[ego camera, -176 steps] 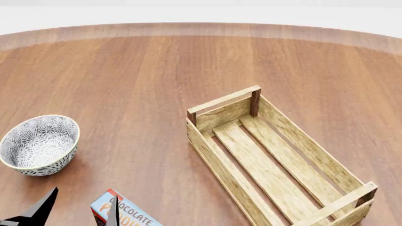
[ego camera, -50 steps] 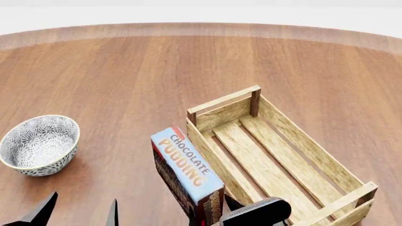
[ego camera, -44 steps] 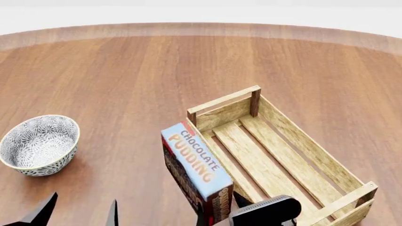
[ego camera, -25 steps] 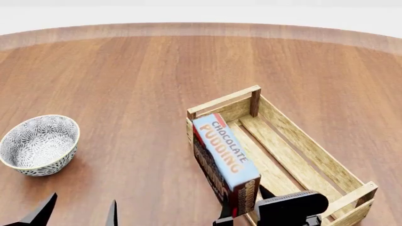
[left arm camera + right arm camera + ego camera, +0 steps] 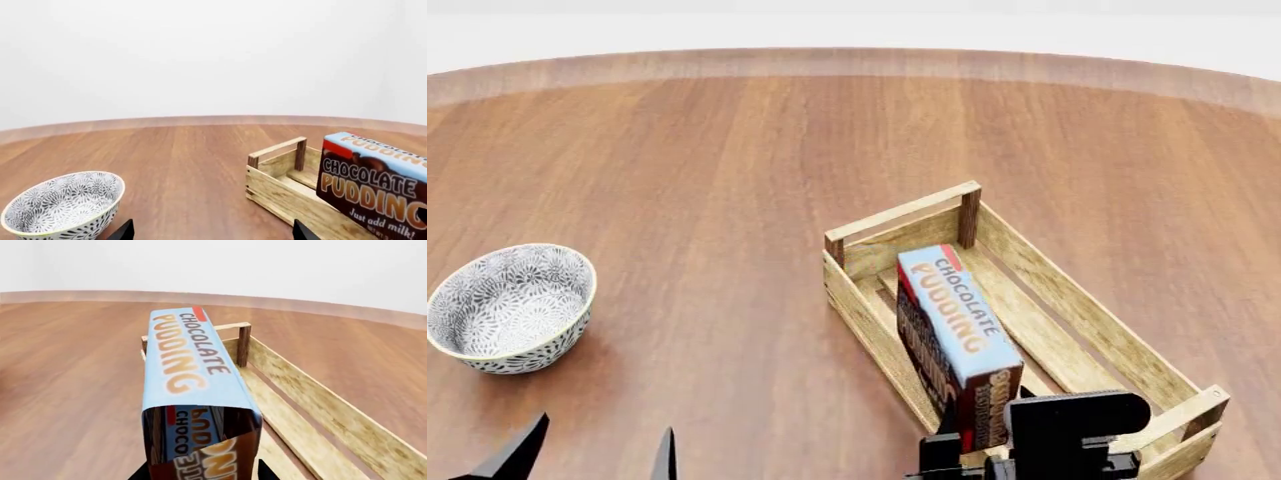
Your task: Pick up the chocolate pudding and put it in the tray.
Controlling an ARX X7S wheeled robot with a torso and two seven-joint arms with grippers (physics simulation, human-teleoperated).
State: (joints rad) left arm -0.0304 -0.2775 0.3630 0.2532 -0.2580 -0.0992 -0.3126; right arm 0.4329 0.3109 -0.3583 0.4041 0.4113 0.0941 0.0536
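Over the light-wood slatted tray [image 5: 1094, 350], right claw [image 5: 1014, 462] clamps the light-blue chocolate pudding carton [image 5: 961, 335], poised for release; left claw [image 5: 594, 455] apart.

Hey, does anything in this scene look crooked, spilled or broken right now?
Nothing looks spilled or damaged. The light-blue chocolate pudding carton sits on edge rather than flat, held by the right gripper over the light-wood slatted tray. The grey-white patterned bowl stands upright on the brown wooden table.
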